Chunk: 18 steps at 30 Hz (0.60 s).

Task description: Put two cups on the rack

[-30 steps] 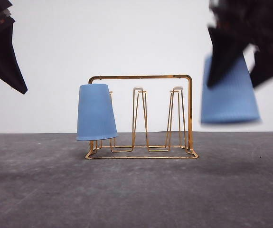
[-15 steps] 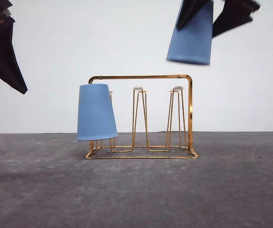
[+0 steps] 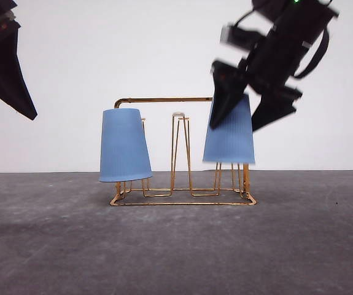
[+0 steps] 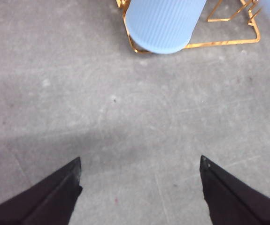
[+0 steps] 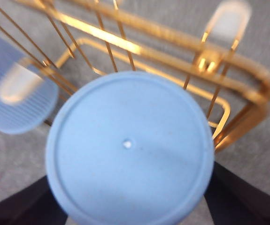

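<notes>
gold wire forms the rack [image 3: 182,184], which stands on the grey table [image 3: 176,246] and serves as landmark. far to the left of the rack and above its top bar, the left gripper [image 4: 139,168] is raised; its dark fingers [image 4: 55,197] are spread wide over bare table, nothing being held between them. on the rack's left end, the first cup [image 3: 124,145] is hung upside down over a prong, tilted a little, its rim just above the base. in the middle of the rack, a white-tipped prong [image 3: 178,114] is left bare. at the rack's right end, the second cup [image 3: 229,136] is held upside down in front of the frame, its rim above the base, with wire showing beneath it. whether it is seated on a prong cannot be told. the right gripper [image 3: 250,114] is clamped on this cup's upper part, reaching down from above the rack's right corner.
</notes>
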Each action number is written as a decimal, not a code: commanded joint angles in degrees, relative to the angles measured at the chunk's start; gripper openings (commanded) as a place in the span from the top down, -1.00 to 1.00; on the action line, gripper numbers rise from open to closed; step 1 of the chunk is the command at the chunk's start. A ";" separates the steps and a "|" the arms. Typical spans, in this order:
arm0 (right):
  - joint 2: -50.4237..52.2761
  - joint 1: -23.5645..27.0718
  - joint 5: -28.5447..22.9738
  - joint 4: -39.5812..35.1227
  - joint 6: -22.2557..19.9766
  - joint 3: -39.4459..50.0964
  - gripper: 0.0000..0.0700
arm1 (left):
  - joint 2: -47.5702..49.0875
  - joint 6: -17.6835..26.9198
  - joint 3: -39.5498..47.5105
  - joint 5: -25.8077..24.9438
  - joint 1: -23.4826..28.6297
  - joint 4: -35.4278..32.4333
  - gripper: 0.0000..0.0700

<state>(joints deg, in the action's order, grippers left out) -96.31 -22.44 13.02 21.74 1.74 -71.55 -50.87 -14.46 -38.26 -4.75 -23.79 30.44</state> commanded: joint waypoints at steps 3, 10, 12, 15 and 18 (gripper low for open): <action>-2.31 -0.49 -0.65 -0.69 -0.40 -0.95 -0.63 | -0.39 -0.17 -0.24 0.09 -0.22 -0.46 -0.31; -1.62 -0.69 -1.05 1.59 -0.22 -2.00 -0.79 | -0.39 -0.17 -0.24 0.09 -0.22 -0.43 -0.31; -0.54 -0.42 -1.06 7.10 -0.17 -4.46 -0.79 | -0.39 -0.17 -0.24 0.07 -0.22 -0.37 -0.31; 1.44 -0.18 -1.03 18.50 -0.10 -9.76 -0.79 | -0.39 -0.17 -0.24 0.07 -0.22 -0.25 -0.31; 3.99 -0.26 -1.04 29.23 -0.20 -14.25 -0.78 | -0.39 -0.17 -0.24 0.07 -0.22 -0.24 -0.31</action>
<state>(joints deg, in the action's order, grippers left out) -92.67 -22.46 11.90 47.57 1.74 -84.47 -50.87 -14.46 -38.26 -4.75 -23.79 30.57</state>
